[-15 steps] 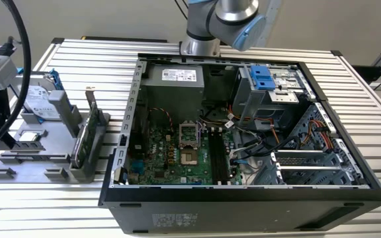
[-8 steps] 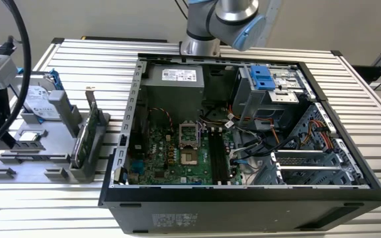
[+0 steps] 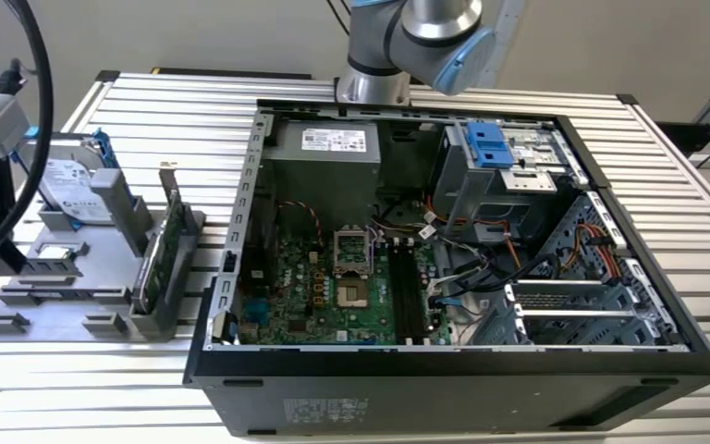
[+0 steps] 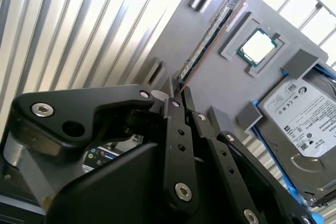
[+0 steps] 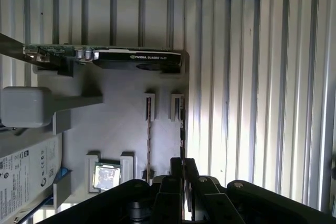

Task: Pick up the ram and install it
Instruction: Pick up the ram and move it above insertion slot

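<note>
The ram (image 4: 210,38) is seen in the second wrist view, held in the gripper's fingers above a grey fixture plate (image 4: 226,85). Its long axis is laid parallel to the ribs of the slatted table (image 4: 68,35). One end is pointed at the fingertips of the gripper (image 4: 176,85), and the other is turned away towards the plate's far rim. It is shown as a thin, dark strip with a row of small chips along its face and a coppery line along one edge. A processor chip (image 4: 257,45) is set just beside it, and a hard drive (image 4: 299,114) is placed beyond that. The gripper's black fingers are drawn close together, nearly touching, right at the ram's near end. That end is pinched between them.
</note>
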Controlling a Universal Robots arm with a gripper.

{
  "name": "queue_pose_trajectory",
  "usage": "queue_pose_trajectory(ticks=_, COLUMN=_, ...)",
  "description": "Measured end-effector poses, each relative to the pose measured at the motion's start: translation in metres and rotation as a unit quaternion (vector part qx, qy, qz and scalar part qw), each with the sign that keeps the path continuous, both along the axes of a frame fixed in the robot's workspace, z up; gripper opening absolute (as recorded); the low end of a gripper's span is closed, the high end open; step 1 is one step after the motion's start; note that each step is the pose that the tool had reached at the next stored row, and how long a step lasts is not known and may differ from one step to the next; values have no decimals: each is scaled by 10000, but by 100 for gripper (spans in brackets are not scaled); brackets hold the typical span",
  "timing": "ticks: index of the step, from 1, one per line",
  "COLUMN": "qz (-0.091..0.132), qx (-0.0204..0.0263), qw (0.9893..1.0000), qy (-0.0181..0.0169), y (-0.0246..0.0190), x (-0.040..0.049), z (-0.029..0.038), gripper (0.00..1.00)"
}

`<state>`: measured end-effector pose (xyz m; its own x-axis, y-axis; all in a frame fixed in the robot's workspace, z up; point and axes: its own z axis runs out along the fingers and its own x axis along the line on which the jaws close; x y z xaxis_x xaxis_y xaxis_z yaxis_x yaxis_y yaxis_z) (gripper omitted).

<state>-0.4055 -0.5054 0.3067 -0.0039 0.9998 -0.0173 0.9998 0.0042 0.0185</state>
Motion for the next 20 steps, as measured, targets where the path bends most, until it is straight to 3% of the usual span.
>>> queue_pose_trajectory(ticks=20, qz=0, qx=-1, qw=10000, qy=1, y=0, x=37, z=28, gripper=0)
